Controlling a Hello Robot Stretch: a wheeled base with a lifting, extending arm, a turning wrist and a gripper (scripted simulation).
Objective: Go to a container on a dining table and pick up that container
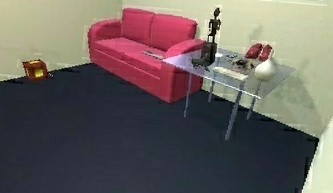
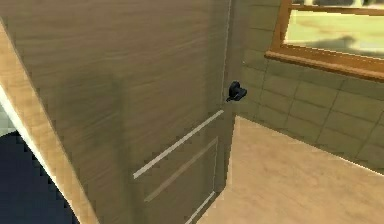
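A glass dining table (image 1: 248,85) stood beside a red sofa (image 1: 144,44), bearing what appeared to be a white container (image 1: 265,68) near its right end; the gripper's state could not be told.

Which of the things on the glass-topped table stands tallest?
The dark slender statue, at the end of the glass table nearest the pink sofa; the white rounded vessel with red on top is far lower.
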